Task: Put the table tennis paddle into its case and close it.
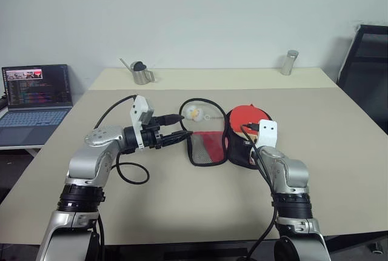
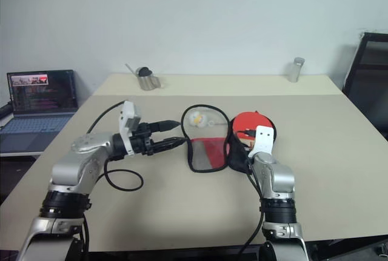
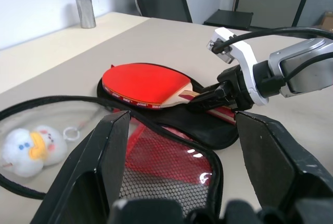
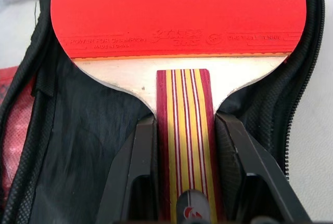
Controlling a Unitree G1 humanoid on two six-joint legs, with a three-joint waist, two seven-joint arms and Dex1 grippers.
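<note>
The case (image 1: 203, 147) lies unzipped and spread flat on the table (image 1: 151, 206), its red mesh half to the left and its black half to the right. On the black half rests the table tennis paddle (image 1: 248, 117), red face up (image 3: 143, 83), its head toward the far side. My right gripper (image 4: 184, 122) is shut on the striped wooden handle (image 4: 184, 146). My left gripper (image 1: 182, 126) is held level and open at the left rim of the mesh half, which shows between its fingers (image 3: 99, 167).
A small white plush keychain (image 1: 193, 113) shows inside the rim of the open case's left half, in its clear far part. A metal pitcher (image 1: 141, 72) and a metal cylinder (image 1: 290, 62) stand at the table's far edge. There is a laptop (image 1: 36, 94) at the left and a black chair (image 1: 367, 61) at the right.
</note>
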